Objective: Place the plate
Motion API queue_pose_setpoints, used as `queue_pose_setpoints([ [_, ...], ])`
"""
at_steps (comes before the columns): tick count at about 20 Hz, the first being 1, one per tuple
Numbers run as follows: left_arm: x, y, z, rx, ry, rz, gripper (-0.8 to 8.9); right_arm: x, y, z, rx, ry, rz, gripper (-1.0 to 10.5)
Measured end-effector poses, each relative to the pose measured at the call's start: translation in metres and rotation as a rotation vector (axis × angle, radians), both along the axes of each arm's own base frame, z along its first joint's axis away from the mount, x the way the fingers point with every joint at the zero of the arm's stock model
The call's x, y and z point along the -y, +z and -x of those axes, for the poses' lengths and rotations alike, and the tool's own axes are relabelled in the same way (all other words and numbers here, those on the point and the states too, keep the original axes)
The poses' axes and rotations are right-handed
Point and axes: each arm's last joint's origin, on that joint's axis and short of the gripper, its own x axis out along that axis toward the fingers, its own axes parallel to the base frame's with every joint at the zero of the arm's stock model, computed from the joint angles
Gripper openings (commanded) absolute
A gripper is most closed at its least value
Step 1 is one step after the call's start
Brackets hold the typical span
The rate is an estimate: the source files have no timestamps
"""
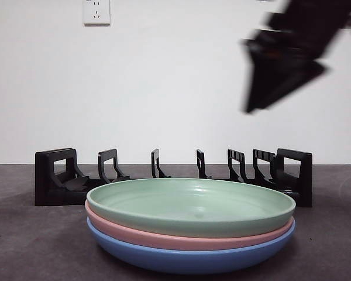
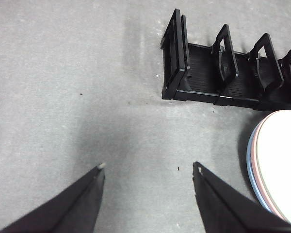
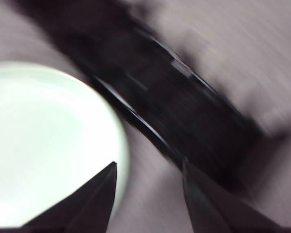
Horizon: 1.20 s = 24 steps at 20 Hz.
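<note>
The right pincer (image 3: pixel 148 167) hangs released above the counter (image 1: pixel 23 246), jaws apart, just off the rim of the green plate (image 3: pixel 43 145). That plate tops a pink and blue stack in front of the black rack (image 1: pixel 164 175). The left pincer (image 2: pixel 148 167), also gaping, waits farther off, so the right is nearer.

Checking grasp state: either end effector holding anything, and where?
Nothing held. Left end effector and right end effector are both open; right hangs above the pale green round plate.
</note>
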Motion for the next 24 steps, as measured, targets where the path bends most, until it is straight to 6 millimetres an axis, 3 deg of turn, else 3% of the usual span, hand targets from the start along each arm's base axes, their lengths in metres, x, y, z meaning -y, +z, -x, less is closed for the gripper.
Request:
queue_pose_setpoints([
  [2,0.0,0.0,0.0,-0.001,0.0,0.0,2.9,0.035,-0.016,0.023,-0.018,-0.119,-0.049,2.2],
  [4,0.0,0.0,0.0,-0.001,-0.001,0.001,2.9,0.055,-0.027,0.051,-0.011,-0.194,-0.147,2.2],
  [9,0.0,0.0,0.0,-0.002,-0.001,0.0,2.9,0.079,-0.003,0.096,0.125,-0.318,-0.308,2.2],
  [14,0.0,-0.001,0.001,-0.008,-0.001,-0.001,2.86,0.082,0.0,0.103,0.159,-0.324,-0.333,2.1],
  [15,0.0,-0.001,0.001,-0.008,-0.001,-0.001,1.85,0.082,0.0,0.103,0.158,-0.324,-0.333,0.8],
  [16,0.0,-0.001,0.001,-0.009,-0.002,-0.001,0.12,0.082,0.0,0.103,0.157,-0.325,-0.336,0.3],
  [24,0.0,-0.002,0.002,-0.028,-0.001,-0.001,0.07,0.083,0.004,0.103,0.19,-0.348,-0.372,0.2],
])
